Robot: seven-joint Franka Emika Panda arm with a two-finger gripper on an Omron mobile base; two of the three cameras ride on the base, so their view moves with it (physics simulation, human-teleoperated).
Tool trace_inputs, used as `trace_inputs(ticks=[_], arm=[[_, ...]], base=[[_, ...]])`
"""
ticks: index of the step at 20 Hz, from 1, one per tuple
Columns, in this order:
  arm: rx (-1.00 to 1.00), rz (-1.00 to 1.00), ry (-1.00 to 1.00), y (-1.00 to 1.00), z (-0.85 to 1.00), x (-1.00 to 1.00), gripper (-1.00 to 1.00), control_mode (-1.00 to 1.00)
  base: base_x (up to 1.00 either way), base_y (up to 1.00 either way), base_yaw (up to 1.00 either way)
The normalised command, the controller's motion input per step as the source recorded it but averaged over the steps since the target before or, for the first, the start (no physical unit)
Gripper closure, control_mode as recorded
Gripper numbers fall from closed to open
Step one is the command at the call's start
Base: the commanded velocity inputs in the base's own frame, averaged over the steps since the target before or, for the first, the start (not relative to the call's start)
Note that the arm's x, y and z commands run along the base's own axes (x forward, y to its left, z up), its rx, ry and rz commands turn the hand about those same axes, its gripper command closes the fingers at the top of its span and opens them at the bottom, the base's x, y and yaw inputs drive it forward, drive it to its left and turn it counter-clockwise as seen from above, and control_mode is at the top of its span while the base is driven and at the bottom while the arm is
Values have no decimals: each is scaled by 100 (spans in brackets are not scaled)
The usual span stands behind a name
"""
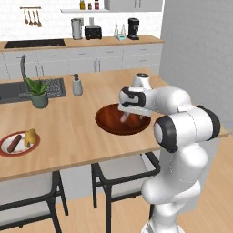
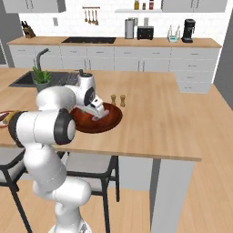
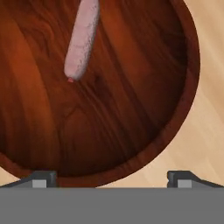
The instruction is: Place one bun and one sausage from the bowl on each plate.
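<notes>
The dark reddish-brown bowl [image 1: 109,122] sits on the wooden island counter, and one pale pink sausage [image 3: 82,39] lies inside it. My gripper [image 3: 113,179] hovers low over the bowl's near rim [image 3: 186,100], open, with nothing between the fingertips [image 3: 43,178]. The sausage lies well ahead of the tips, untouched. From the base, the gripper [image 1: 133,116] points down into the bowl [image 2: 111,122], beside the sausage [image 1: 124,117]. A red-rimmed plate [image 1: 5,150] at the counter's left holds a dark sausage [image 1: 14,143] and a yellow-brown bun [image 1: 30,136].
A potted plant [image 1: 39,93] and a soap dispenser [image 1: 77,85] stand beyond the plate, by the sink [image 1: 11,91]. Salt and pepper shakers [image 2: 117,100] stand just behind the bowl. Chairs [image 1: 123,175] are tucked under the counter's near edge.
</notes>
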Motion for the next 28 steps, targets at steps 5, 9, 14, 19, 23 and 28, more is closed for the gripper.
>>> trace_inputs(ticks=[5,9,14,19,23,28], arm=[[0,-9,0,0,-55,99,-100,-100],[-1,-7,0,0,-55,91,-100,-100],[-1,-6,0,2,-48,88,-100,-100],[-2,-3,0,0,-40,66,-100,-100],[-3,0,0,0,-44,13,100,-100],[0,0,-2,0,-20,-32,100,-100]], base=[[0,0,0],[0,0,0],[0,0,0],[0,0,0],[0,0,0],[0,0,0]])
